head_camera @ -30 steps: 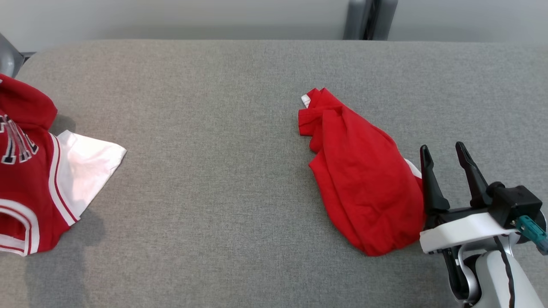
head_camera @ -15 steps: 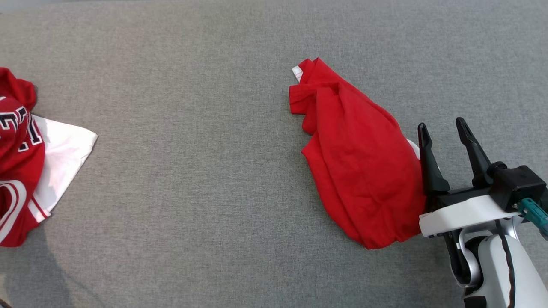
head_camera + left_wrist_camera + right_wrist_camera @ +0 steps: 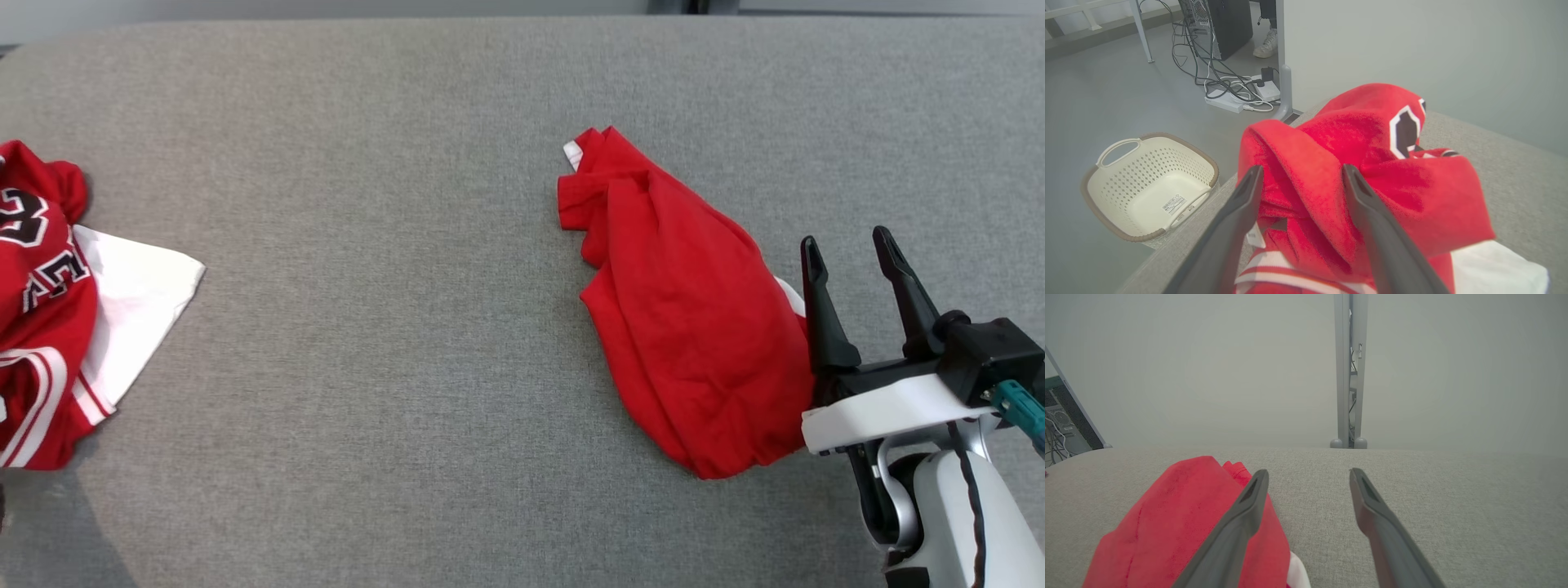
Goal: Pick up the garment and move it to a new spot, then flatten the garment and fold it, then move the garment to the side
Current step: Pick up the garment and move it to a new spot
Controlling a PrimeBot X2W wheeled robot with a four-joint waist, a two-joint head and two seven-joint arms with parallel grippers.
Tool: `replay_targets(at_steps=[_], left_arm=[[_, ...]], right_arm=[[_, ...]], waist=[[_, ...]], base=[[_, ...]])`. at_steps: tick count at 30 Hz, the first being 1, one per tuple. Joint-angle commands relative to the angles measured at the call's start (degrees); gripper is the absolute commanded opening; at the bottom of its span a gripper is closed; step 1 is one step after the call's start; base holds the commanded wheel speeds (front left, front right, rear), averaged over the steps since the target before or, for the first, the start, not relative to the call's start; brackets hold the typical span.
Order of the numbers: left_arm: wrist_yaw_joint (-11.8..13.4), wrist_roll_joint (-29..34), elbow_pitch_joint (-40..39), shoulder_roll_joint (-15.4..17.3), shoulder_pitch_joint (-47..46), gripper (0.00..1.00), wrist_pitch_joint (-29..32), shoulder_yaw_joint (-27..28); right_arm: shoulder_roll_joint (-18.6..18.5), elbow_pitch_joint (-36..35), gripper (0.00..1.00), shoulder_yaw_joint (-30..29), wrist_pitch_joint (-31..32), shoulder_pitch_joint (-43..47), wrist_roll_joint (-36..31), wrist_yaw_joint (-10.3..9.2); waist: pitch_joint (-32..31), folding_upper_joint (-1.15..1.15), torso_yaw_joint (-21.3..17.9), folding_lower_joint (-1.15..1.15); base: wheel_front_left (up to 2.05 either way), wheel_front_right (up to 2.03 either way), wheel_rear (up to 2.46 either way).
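table (image 3: 408, 343): grey cloth top; two red garments lie on it, well apart.
jersey (image 3: 41, 327): crumpled in a heap at the table's left edge in the head view; red with white trim and dark, white-edged lettering.
white piece (image 3: 139, 294): pokes out from under the jersey toward the table's middle; whether it belongs to the jersey I cannot tell.
left gripper (image 3: 1302, 168): fingers spread wide, straddling a raised fold of the jersey; the fold lies in the gap, not pinched.
shirt (image 3: 694, 327): plain red, bunched in a long lump right of centre; a bit of white shows at its far end and another at its right edge.
right gripper (image 3: 845, 238): at the lower right of the head view, fingers wide and holding nothing, pointing away; its left finger is just beside the shirt's right edge, its right finger over bare table.
basket (image 3: 1180, 161): cream with a brown rim, on the floor beyond the table's edge in the left wrist view.
floor (image 3: 1106, 94): cables (image 3: 1224, 77), a power strip (image 3: 1229, 104), a dark tower (image 3: 1224, 24) and a shoe (image 3: 1265, 45) lie farther off.
post (image 3: 1349, 367): grey, upright behind the table's far edge.
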Motion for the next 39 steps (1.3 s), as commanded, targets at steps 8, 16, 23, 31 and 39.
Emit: replay_targets(at_steps=[8, 16, 23, 31, 39], left_arm=[[1.7, 4.3, -20.7, -5.6, 14.6, 1.00, -0.3, 10.0], [1.8, 12.0, -42.2, -13.6, 26.4, 1.00, -0.3, 10.5], [2.3, 16.8, -54.6, -17.4, 32.1, 1.00, 1.2, 4.0], [2.6, 19.4, -60.6, -18.6, 35.9, 1.00, 5.2, -1.0], [2.6, 20.1, -60.6, -18.6, 38.5, 1.00, 7.4, -3.0]], right_arm=[[-0.3, 2.5, 1.00, -0.9, -1.7, 2.5, 1.3, 0.01], [-0.3, 3.3, 1.00, -2.0, -2.3, 3.9, 1.1, 0.01], [-0.3, 3.2, 1.00, -1.9, -2.0, 5.0, 1.1, 0.01], [-0.3, 3.5, 1.00, -0.2, -1.7, 7.1, 1.5, 0.01], [-0.3, 2.9, 1.00, 0.8, -0.5, 10.0, 2.4, 0.01]], waist=[[-5.9, 0.00, 1.4, 0.00], [-9.1, 0.00, 1.3, 0.00], [-11.4, 0.00, 0.4, 0.00], [-14.4, 0.00, -1.2, 0.00], [-17.2, 0.00, -3.0, 0.00]], base=[[0.00, 0.00, 0.00], [0.00, 0.00, 0.00], [0.00, 0.00, 0.00], [0.00, 0.00, 0.00], [0.00, 0.00, 0.00]])
